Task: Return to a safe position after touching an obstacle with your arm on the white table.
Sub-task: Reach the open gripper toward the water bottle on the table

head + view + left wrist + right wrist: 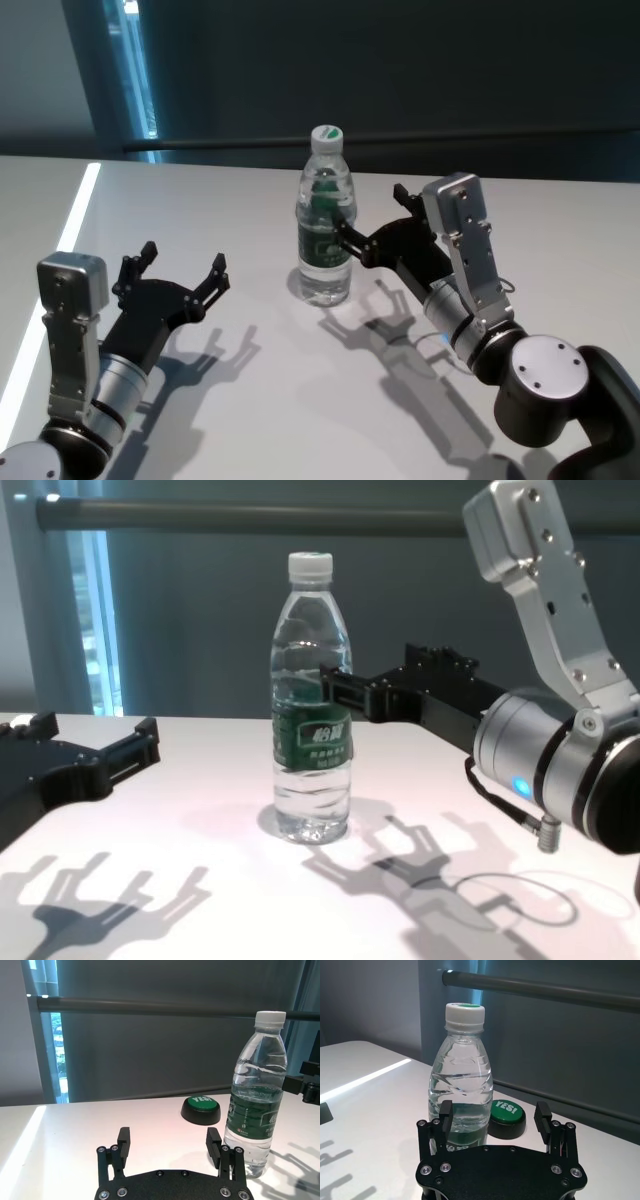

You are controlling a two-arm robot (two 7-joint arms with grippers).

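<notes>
The obstacle, a clear water bottle [325,225] with a white cap and dark green label, stands upright mid-table on the white table [200,200]. My right gripper [372,213] is open and empty just right of the bottle. Its near fingertip [345,236] is at the label's side; I cannot tell whether it touches. The right wrist view shows the bottle [461,1090] in front of one finger [445,1112]. My left gripper [183,258] is open and empty, low over the table, well left of the bottle. The bottle also shows in the chest view [312,710] and the left wrist view [255,1105].
A round black button with a green "YES!" top [200,1109] sits on the table beyond the bottle; it also shows in the right wrist view [506,1117]. A dark wall with a horizontal rail [400,142] runs behind the table's far edge.
</notes>
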